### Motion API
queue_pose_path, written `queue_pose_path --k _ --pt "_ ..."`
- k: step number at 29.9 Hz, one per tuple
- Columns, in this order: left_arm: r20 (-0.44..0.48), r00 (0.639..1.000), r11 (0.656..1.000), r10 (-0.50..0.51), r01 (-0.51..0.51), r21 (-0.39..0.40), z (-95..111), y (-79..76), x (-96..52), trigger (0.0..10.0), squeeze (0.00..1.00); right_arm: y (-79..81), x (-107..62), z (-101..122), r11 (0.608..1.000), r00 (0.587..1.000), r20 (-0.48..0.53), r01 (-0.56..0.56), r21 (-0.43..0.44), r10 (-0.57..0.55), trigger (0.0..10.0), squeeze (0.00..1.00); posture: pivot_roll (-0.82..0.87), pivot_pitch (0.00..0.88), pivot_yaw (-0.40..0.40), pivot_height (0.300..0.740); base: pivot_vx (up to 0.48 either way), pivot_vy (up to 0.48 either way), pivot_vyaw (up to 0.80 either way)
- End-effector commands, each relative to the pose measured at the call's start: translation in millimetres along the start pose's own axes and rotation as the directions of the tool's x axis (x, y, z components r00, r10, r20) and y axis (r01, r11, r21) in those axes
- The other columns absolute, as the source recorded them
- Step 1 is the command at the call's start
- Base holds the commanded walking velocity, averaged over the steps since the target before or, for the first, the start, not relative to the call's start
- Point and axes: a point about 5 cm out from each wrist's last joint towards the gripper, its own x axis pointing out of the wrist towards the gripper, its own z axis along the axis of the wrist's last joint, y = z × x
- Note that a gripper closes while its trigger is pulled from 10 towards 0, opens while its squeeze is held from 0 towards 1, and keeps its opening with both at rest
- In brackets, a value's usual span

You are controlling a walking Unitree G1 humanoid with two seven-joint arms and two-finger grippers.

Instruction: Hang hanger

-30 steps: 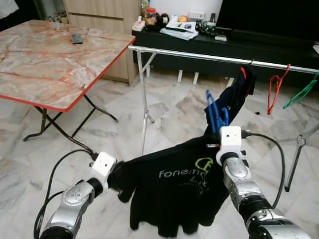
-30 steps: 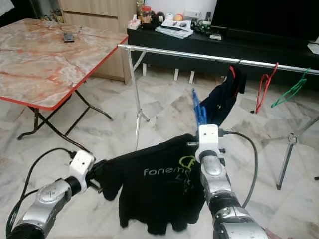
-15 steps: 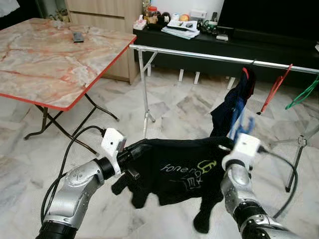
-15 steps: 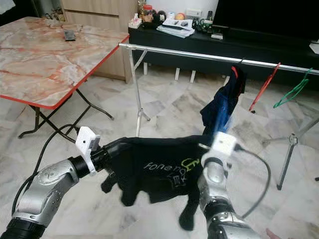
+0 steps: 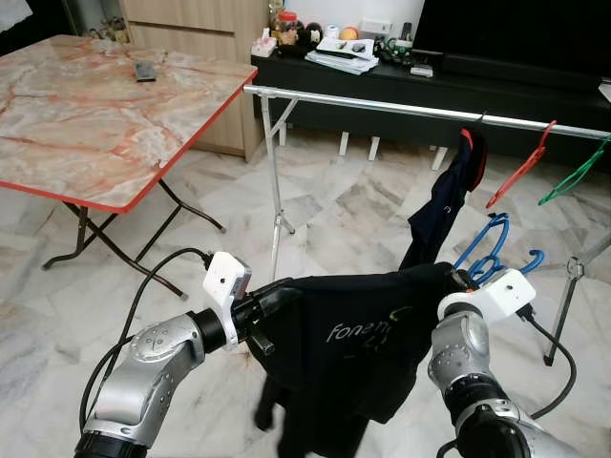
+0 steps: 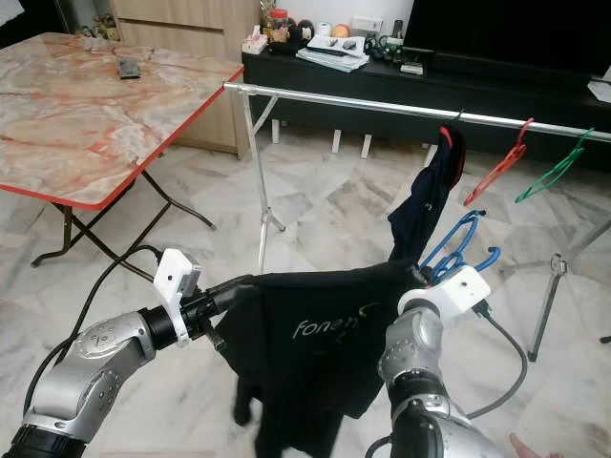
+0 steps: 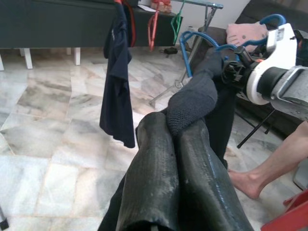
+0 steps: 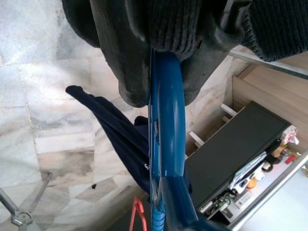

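A black T-shirt (image 5: 353, 334) with pale lettering hangs stretched between my two grippers, low in front of me. My left gripper (image 5: 282, 291) is shut on one edge of the shirt; in its wrist view the two fingers (image 7: 154, 163) pinch a ribbed black hem. My right gripper (image 5: 456, 279) is shut on a blue hanger (image 5: 487, 248) together with the shirt's collar; the hanger (image 8: 163, 144) leans off to the right. The silver clothes rail (image 5: 382, 103) crosses ahead, above and beyond both grippers.
On the rail hang a navy garment (image 5: 449, 205), a red hanger (image 5: 520, 176) and a green hanger (image 5: 578, 176). A marble-topped folding table (image 5: 86, 114) stands at the left, a black TV console (image 5: 430, 81) behind the rail. A person's bare leg (image 7: 269, 163) shows nearby.
My left arm rose and drew the shirt's edge up. My right wrist turned, tipping the blue hanger from upright to leaning right. The shirt now hangs down between the grippers.
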Motion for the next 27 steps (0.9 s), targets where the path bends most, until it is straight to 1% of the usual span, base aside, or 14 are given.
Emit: queue_pose_path --k 1,2,3,6,11,12,15,16,18,22,23,24,25,27 --pt "0.003 1.000 1.000 -0.024 0.024 0.004 3.7 -3.9 -1.4 0.0 0.00 4.3 4.4 10.9 0.999 1.000 0.018 -0.012 -0.035 0.013 10.0 0.00 0.12 0.077 -0.066 0.740 0.000 0.000 0.00" --pt "0.002 1.000 1.000 -0.020 0.020 0.004 3.9 -4.1 -1.3 0.0 0.00 4.3 3.0 1.7 0.988 0.999 -0.042 -0.034 -0.152 0.028 10.0 0.00 0.12 0.079 -0.068 0.740 0.000 0.000 0.00" --pt "0.002 1.000 1.000 -0.020 0.020 0.004 3.9 -4.1 -1.3 0.0 0.00 4.3 3.0 1.7 0.988 0.999 -0.042 -0.034 -0.152 0.028 10.0 0.00 0.12 0.079 -0.068 0.740 0.000 0.000 0.00" --pt "-0.005 1.000 1.000 -0.014 0.014 0.002 4.3 -4.6 -1.2 0.0 0.00 -0.6 -1.4 -18.1 0.928 0.983 -0.180 -0.099 -0.361 0.035 10.0 0.00 0.12 0.080 -0.069 0.740 0.000 0.000 0.00" --pt "-0.021 1.000 1.000 -0.013 0.013 -0.002 2.6 -6.5 -1.7 0.0 0.00 -9.6 -5.9 -32.5 0.870 0.954 -0.299 -0.174 -0.461 0.032 10.0 0.00 0.12 0.080 -0.069 0.740 0.000 0.000 0.00" --pt "-0.026 1.000 1.000 -0.013 0.013 -0.002 1.9 -7.0 -1.6 0.0 0.00 -13.9 -8.2 -38.2 0.810 0.935 -0.354 -0.233 -0.537 0.035 10.0 0.00 0.12 0.080 -0.070 0.740 0.000 0.000 0.00" --pt "-0.034 0.999 1.000 -0.014 0.014 -0.001 0.7 -7.2 -1.2 0.0 0.00 -18.6 -12.4 -46.8 0.684 0.898 -0.436 -0.350 -0.640 0.052 10.0 0.00 0.11 0.081 -0.071 0.740 0.000 0.000 0.00" --pt "-0.034 0.999 1.000 -0.014 0.014 -0.001 0.7 -7.2 -1.2 0.0 0.00 -18.6 -12.4 -46.8 0.684 0.898 -0.436 -0.350 -0.640 0.052 10.0 0.00 0.11 0.081 -0.071 0.740 0.000 0.000 0.00" --pt "-0.040 0.999 1.000 -0.010 0.010 0.002 -0.3 -6.9 -1.3 0.0 0.00 -22.1 -14.6 -50.5 0.615 0.874 -0.483 -0.409 -0.674 0.052 10.0 0.00 0.11 0.080 -0.071 0.740 0.000 0.000 0.00" --pt "-0.050 0.999 1.000 -0.001 0.002 0.009 -2.5 -7.7 -0.8 0.0 0.00 -30.1 -18.6 -56.2 0.532 0.823 -0.566 -0.497 -0.685 0.041 10.0 0.00 0.11 0.079 -0.072 0.740 0.000 0.000 0.00" --pt "-0.054 0.999 1.000 -0.001 0.002 0.016 -3.1 -8.2 -0.2 1.4 0.00 -31.6 -20.2 -58.5 0.511 0.807 -0.589 -0.524 -0.682 0.042 10.0 0.00 0.11 0.079 -0.072 0.740 0.000 0.000 0.00" --pt "-0.056 0.998 1.000 -0.001 0.003 0.022 -3.4 -8.5 0.2 7.4 0.00 -32.4 -21.2 -59.9 0.496 0.796 -0.603 -0.541 -0.679 0.042 10.0 0.00 0.11 0.079 -0.072 0.740 0.000 0.000 0.00" --pt "-0.064 0.998 0.999 0.004 -0.002 0.035 -4.1 -8.3 0.6 10.0 0.00 -33.2 -22.4 -61.6 0.473 0.783 -0.620 -0.562 -0.679 0.040 10.0 0.00 0.11 0.079 -0.072 0.740 0.000 0.000 0.00" --pt "-0.074 0.997 0.999 0.020 -0.017 0.048 -5.7 -7.0 1.0 10.0 0.00 -35.8 -24.7 -64.6 0.428 0.759 -0.650 -0.598 -0.678 0.031 10.0 0.00 0.11 0.079 -0.073 0.740 0.000 0.000 0.00"
